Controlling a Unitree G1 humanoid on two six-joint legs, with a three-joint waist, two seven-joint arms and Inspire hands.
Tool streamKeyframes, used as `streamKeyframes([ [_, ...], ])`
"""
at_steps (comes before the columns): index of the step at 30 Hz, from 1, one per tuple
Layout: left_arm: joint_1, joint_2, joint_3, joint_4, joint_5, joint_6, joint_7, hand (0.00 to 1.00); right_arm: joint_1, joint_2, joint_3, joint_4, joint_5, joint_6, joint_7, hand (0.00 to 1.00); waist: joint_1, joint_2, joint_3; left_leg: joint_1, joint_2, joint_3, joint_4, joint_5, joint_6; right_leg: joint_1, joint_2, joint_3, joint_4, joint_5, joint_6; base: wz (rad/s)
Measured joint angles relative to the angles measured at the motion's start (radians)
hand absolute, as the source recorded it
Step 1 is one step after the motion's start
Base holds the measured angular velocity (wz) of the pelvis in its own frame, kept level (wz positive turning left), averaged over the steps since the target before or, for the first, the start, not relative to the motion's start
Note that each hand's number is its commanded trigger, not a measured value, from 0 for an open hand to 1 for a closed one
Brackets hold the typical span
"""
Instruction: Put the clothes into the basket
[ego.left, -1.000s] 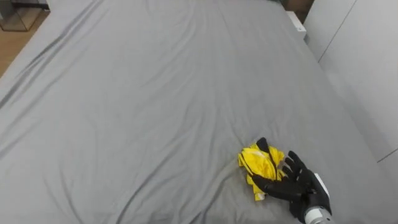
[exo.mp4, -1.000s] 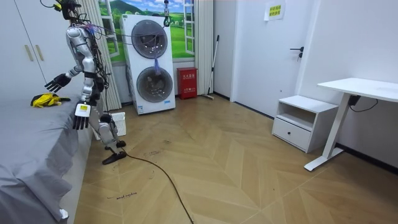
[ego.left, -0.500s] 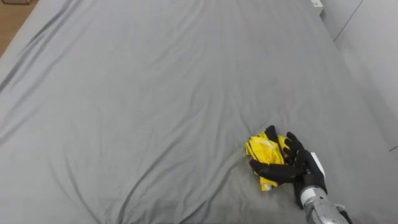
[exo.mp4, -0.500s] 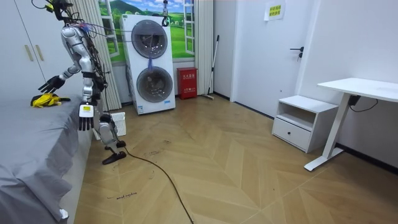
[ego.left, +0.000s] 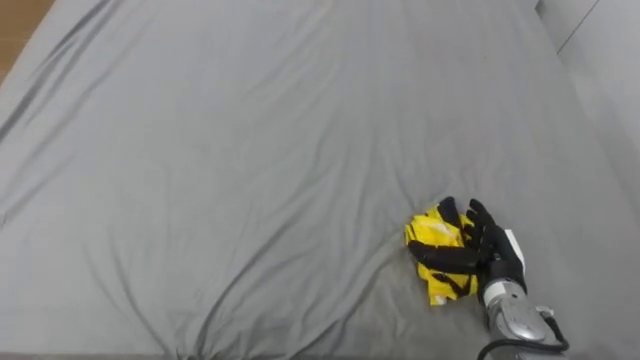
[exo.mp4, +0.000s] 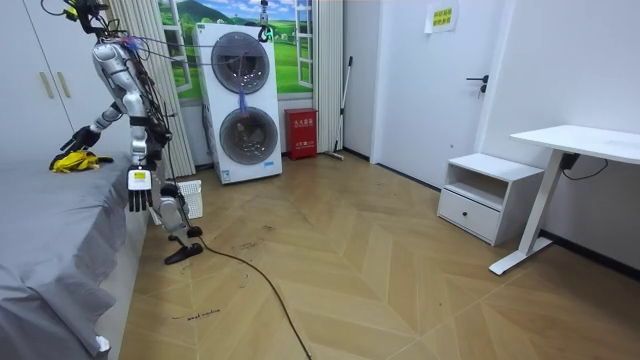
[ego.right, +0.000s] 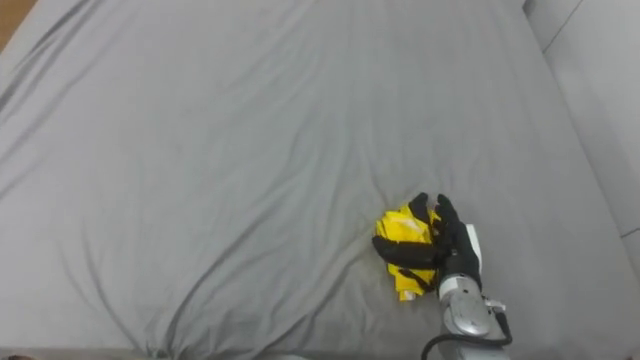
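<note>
We close the right hand (ego.left: 478, 252) round the yellow garment (ego.left: 430, 232), which lies on the grey bed (ego.left: 250, 150). The left hand (exo.mp4: 138, 192) hangs relaxed, fingers straight. We judge that lifting, carrying and depositing in the basket are not yet done.

I can read no words or numbers anywhere. In the room view a small yellow-green sign (exo.mp4: 443, 17) hangs high up, left of the door handle (exo.mp4: 481, 78), its print too small to read.
</note>
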Motion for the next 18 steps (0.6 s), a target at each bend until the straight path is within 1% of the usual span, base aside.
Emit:
streamKeyframes([
  [4, -0.016, 0.004, -0.001, 0.002, 0.000, 0.005, -0.002, 0.00, -0.032, -0.001, 0.001, 0.075, -0.014, -0.004, -0.012, 0.00, 0.002, -0.010, 0.0007, -0.020, -0.002, -0.002, 0.003, 0.002, 0.002, -0.018, -0.002, -0.003, 0.001, 0.001, 0.002, 0.01],
  [6, -0.019, 0.005, -0.002, 0.002, -0.004, 0.005, -0.004, 0.00, -0.083, -0.005, -0.001, 0.153, -0.020, -0.007, -0.012, 0.00, 0.000, -0.014, 0.0029, -0.036, -0.002, -0.002, 0.011, 0.002, 0.003, -0.028, -0.003, -0.004, 0.001, 0.003, 0.004, 0.00],
  [8, -0.022, 0.007, -0.014, 0.002, -0.012, 0.005, -0.006, 0.00, -0.122, -0.014, -0.001, 0.219, -0.020, -0.013, -0.013, 0.00, 0.001, -0.015, 0.0031, -0.045, -0.002, 0.000, 0.014, 0.003, 0.004, -0.035, -0.004, -0.005, 0.001, 0.003, 0.005, 0.04],
  [10, -0.030, 0.008, -0.024, 0.003, -0.017, 0.007, -0.006, 0.00, -0.149, -0.024, -0.002, 0.266, -0.026, -0.014, -0.015, 0.00, 0.003, -0.015, 0.0056, -0.049, -0.002, -0.002, 0.014, 0.003, 0.005, -0.039, -0.004, -0.005, 0.001, 0.004, 0.006, 0.02],
  [13, -0.039, 0.017, -0.047, 0.017, -0.023, 0.006, -0.007, 0.00, -0.173, -0.032, -0.002, 0.315, -0.043, -0.022, -0.023, 0.00, 0.007, -0.013, 0.0074, -0.048, -0.002, -0.004, 0.014, 0.003, 0.005, -0.037, -0.004, -0.008, -0.001, 0.004, 0.006, 0.00],
  [15, -0.051, 0.018, -0.064, 0.028, -0.022, 0.008, -0.007, 0.00, -0.188, -0.046, -0.002, 0.340, -0.039, -0.026, -0.043, 0.00, 0.013, -0.004, 0.0134, -0.049, -0.003, -0.004, 0.012, 0.003, 0.005, -0.040, -0.005, -0.008, -0.001, 0.004, 0.006, 0.00],
  [16, -0.057, 0.018, -0.069, 0.033, -0.022, 0.008, -0.007, 0.00, -0.191, -0.052, -0.002, 0.348, -0.040, -0.026, -0.048, 0.26, 0.017, -0.002, 0.0148, -0.049, -0.003, -0.004, 0.012, 0.003, 0.005, -0.042, -0.005, -0.008, -0.001, 0.004, 0.006, -0.03],
  [17, -0.066, 0.018, -0.074, 0.041, -0.022, 0.011, -0.009, 0.00, -0.196, -0.064, -0.005, 0.364, -0.042, -0.026, -0.058, 0.69, 0.025, 0.002, 0.0176, -0.050, -0.003, -0.004, 0.011, 0.003, 0.005, -0.043, -0.005, -0.009, -0.001, 0.004, 0.006, 0.00],
  [18, -0.070, 0.018, -0.074, 0.041, -0.022, 0.013, -0.012, 0.00, -0.204, -0.071, -0.007, 0.385, -0.045, -0.026, -0.067, 1.00, 0.029, 0.004, 0.0190, -0.052, -0.002, -0.004, 0.010, 0.004, 0.005, -0.046, -0.004, -0.010, -0.001, 0.004, 0.006, 0.00],
])
